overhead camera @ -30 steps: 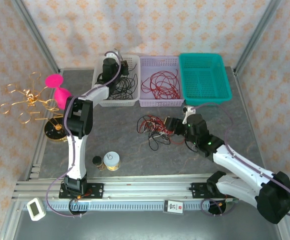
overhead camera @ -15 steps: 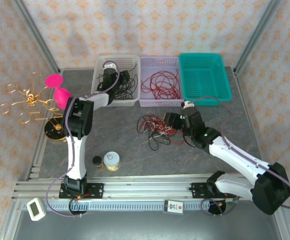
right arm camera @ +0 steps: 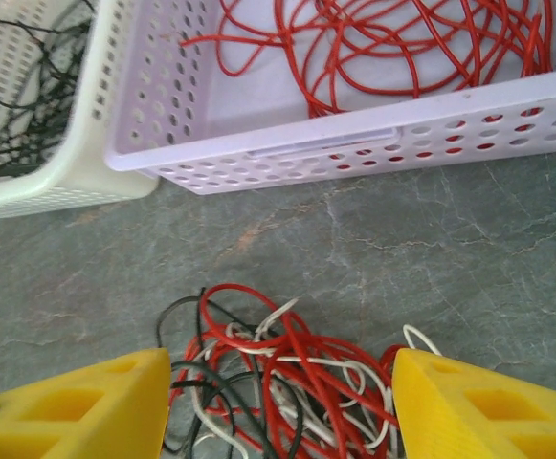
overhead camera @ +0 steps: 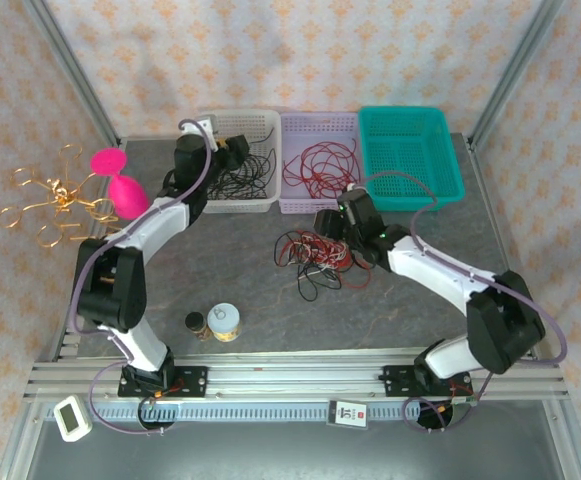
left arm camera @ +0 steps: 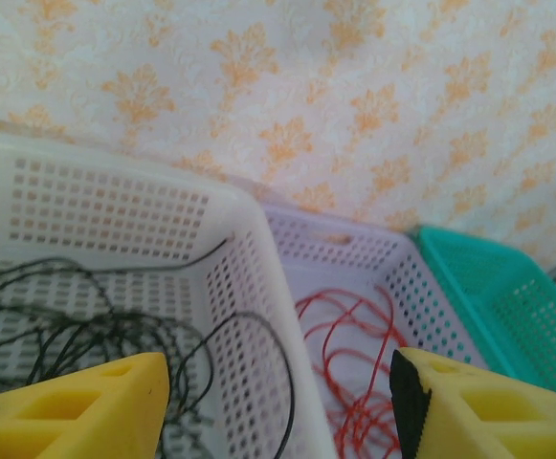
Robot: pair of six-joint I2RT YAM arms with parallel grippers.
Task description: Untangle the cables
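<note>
top external: left tool (overhead camera: pixel 235 148) now apart over basket (overhead camera: pixel 240 207), right tool (overhead camera: pixel 326 225) apart nearer cables (overhead camera: pixel 315 255).

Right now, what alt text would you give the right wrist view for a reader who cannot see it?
The open right tool hangs over a tangle of red, black and off-white cables on the grey table. Behind it stand a lilac basket holding red cables and, to the left, a white basket holding black cables.
</note>
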